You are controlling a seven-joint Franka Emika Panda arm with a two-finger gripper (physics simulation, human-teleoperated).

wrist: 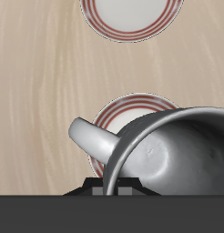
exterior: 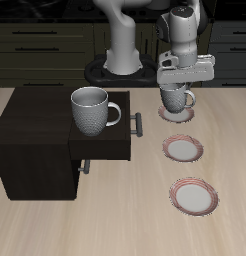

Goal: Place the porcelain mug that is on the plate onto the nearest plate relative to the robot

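Mug [exterior: 176, 97] clamped at rim by gripper [exterior: 181, 82], held directly above striped plate [exterior: 176, 112] nearest robot base, contact with plate not discernible, handle [wrist: 89, 137] left free outward, evidently positioned for setting down there.

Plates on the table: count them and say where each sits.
3, in a row: the farthest-back plate under the porcelain mug, a middle plate, and a front plate nearest the table's front edge. None appears hidden.
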